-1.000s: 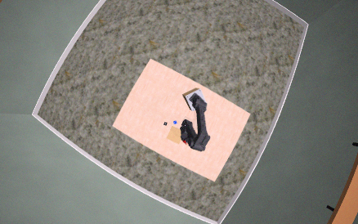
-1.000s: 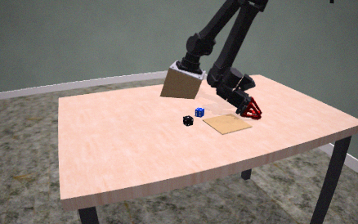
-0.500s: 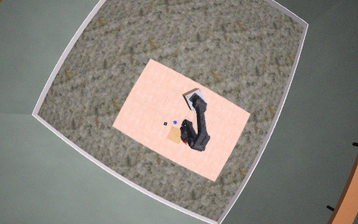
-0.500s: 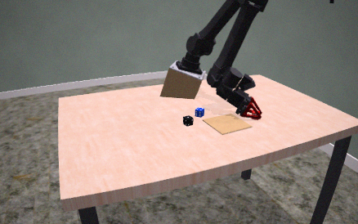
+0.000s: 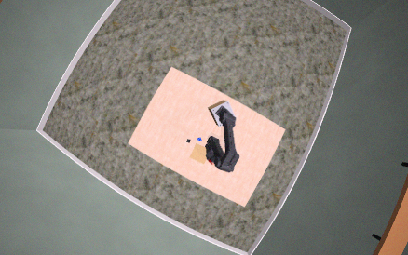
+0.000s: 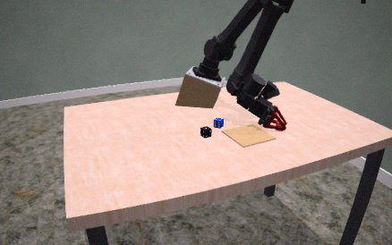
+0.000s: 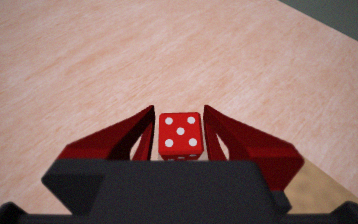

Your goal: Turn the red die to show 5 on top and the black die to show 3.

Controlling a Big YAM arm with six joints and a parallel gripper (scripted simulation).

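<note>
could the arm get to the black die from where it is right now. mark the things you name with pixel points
Probably yes: the tool (image 6: 274, 122) (image 7: 179, 111) is off beside the mat (image 5: 198, 154) (image 6: 249, 135), and only the blue die (image 5: 199, 139) (image 6: 218, 122) sits near the black die (image 5: 188, 140) (image 6: 206, 131), without covering it.

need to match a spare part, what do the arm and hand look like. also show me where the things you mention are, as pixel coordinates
The arm (image 5: 229, 140) (image 6: 261, 45) is matte black with chunky rounded joints. The hand (image 6: 278, 122) (image 7: 179, 111) has a dark, angular body and two red, tapering fingers with open, frame-like sides.

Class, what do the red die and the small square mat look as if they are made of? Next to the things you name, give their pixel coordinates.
Red die (image 7: 180, 131): probably plastic, smooth, with rounded edges and white pips.
Mat (image 5: 198, 154) (image 6: 249, 135): perhaps cork or thin board, matt; plain tan colour, thin edge.
</note>
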